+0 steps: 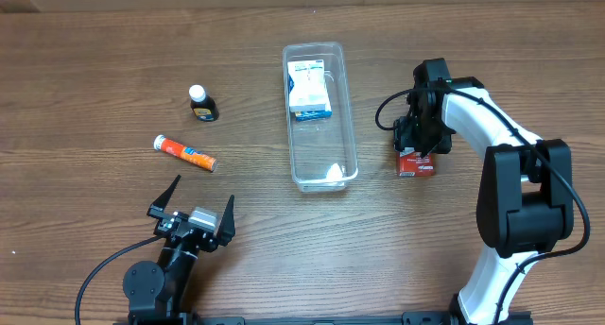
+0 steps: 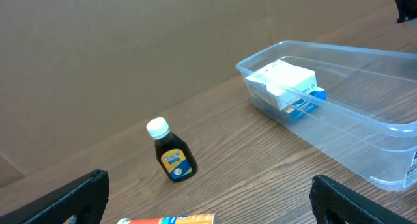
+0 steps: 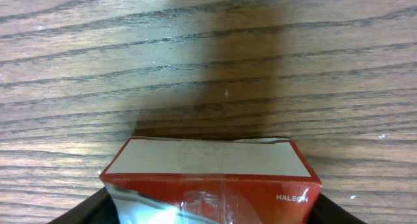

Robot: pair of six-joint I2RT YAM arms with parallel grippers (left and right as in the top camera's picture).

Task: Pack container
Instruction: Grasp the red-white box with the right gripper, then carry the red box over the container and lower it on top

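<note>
Since the red box (image 1: 416, 164) sits just right of the mid-table container (image 1: 348, 127), our right gripper (image 1: 417, 153) straddles it for a grab, though we can't tell if it's pinching. Left gripper (image 1: 203, 189) is spread wide, near-left, idle.

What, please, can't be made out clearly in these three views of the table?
1. Right end effector on the red box: overhead, the wrist covers its fingers; the right wrist view's bottom edge cuts them off, so the grip is unclear.
2. Orange tube: cut by the left wrist view's bottom edge.
3. Dark bottle label: too small to read in either view.
</note>
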